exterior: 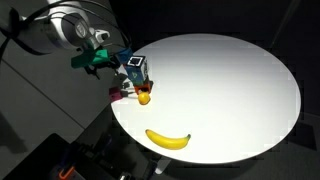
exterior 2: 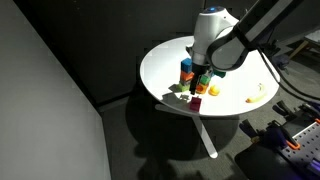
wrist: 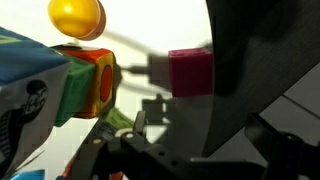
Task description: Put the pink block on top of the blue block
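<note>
Dim surroundings, bright tabletop [exterior: 230, 80], blurry wrist view.

A round white table [exterior: 240, 80] bears a banana [exterior: 168, 139], orange ball [exterior: 144, 98], pink block [wrist: 190, 72], blue box [exterior: 137, 68].

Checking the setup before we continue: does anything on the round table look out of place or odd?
Nothing looks spilled or damaged. The pink block, orange ball and dark blue box crowd one edge of the table, while the banana lies apart.
</note>
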You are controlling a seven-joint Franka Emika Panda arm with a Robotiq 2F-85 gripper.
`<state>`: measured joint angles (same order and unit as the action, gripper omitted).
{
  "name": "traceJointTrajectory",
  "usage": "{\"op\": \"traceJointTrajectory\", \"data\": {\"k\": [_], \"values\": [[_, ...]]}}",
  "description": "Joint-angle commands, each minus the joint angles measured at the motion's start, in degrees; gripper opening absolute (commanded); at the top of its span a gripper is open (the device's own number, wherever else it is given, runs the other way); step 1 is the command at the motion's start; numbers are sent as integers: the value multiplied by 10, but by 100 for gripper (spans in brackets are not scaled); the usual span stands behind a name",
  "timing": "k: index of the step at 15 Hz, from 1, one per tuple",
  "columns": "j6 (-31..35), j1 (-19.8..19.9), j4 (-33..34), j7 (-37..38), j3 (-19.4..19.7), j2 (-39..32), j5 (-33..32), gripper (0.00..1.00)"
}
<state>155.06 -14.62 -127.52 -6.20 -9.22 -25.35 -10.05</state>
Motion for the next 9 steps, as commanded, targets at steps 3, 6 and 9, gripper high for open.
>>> {"op": "traceJointTrajectory", "data": {"k": [3, 6, 9], "values": [[4, 1, 3, 1, -1, -9, -5, 100], [16, -3, 7, 4, 2, -25, -10, 100], [32, -10, 10, 8, 9, -42, -16, 100]]}}
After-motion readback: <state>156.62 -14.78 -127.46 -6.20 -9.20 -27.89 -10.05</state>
